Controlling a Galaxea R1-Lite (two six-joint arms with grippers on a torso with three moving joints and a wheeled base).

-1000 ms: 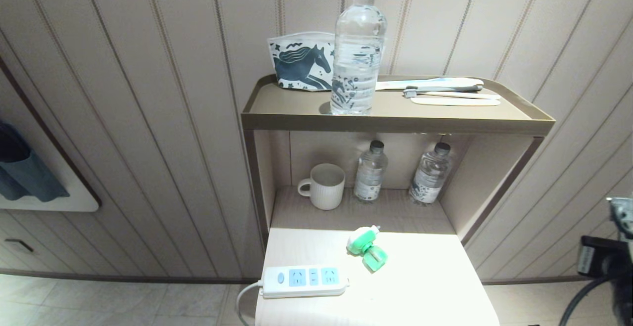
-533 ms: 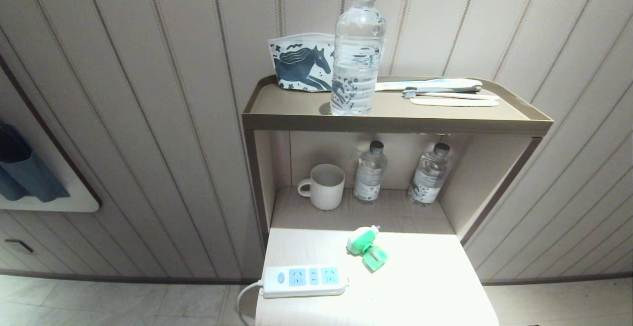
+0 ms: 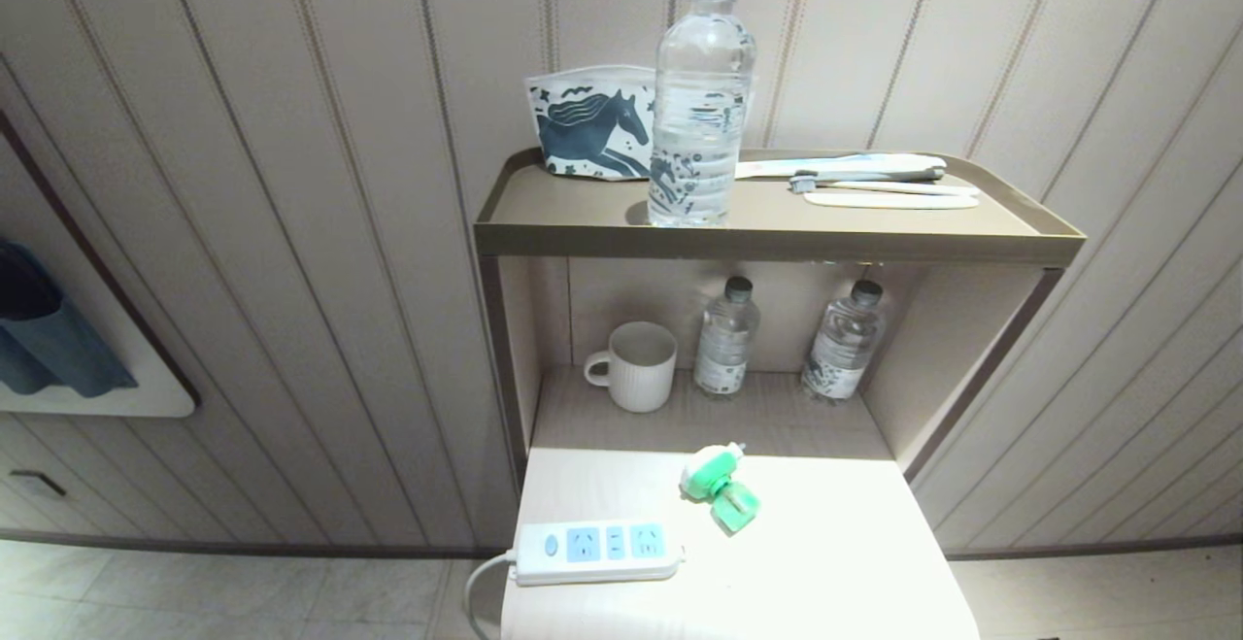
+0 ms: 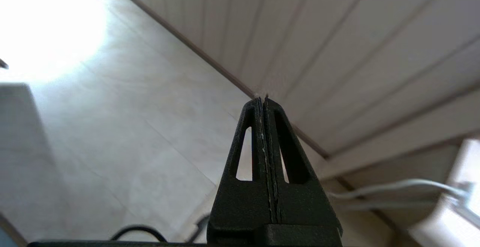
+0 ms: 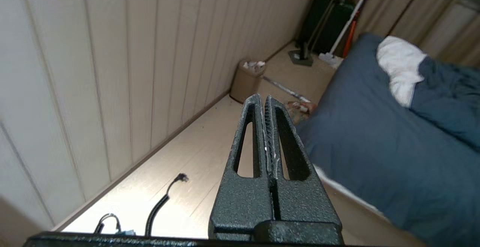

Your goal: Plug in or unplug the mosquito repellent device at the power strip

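The mosquito repellent device (image 3: pixel 720 489), green and white, lies on its side on the pale table top, unplugged, a little behind and right of the power strip (image 3: pixel 597 551). The strip is a white bar with light-blue socket faces near the table's front left edge; its white cord (image 3: pixel 478 589) hangs off the left side. Neither gripper shows in the head view. My left gripper (image 4: pixel 262 99) is shut and empty, facing the floor and wall base. My right gripper (image 5: pixel 261 98) is shut and empty, facing the floor beside a bed.
The table (image 3: pixel 835 562) backs onto a niche with a white mug (image 3: pixel 636 365) and two small water bottles (image 3: pixel 726 337). A shelf (image 3: pixel 777 232) above carries a tall water bottle (image 3: pixel 701 101), a horse-print pouch (image 3: pixel 590 122) and toothbrushes (image 3: pixel 874 184). A bin (image 5: pixel 247 80) stands by the wall; a blue bed (image 5: pixel 393 134) lies beyond.
The right arm, visible at the head view's lower right edge one second ago, has left that view. The device and the strip have not moved.
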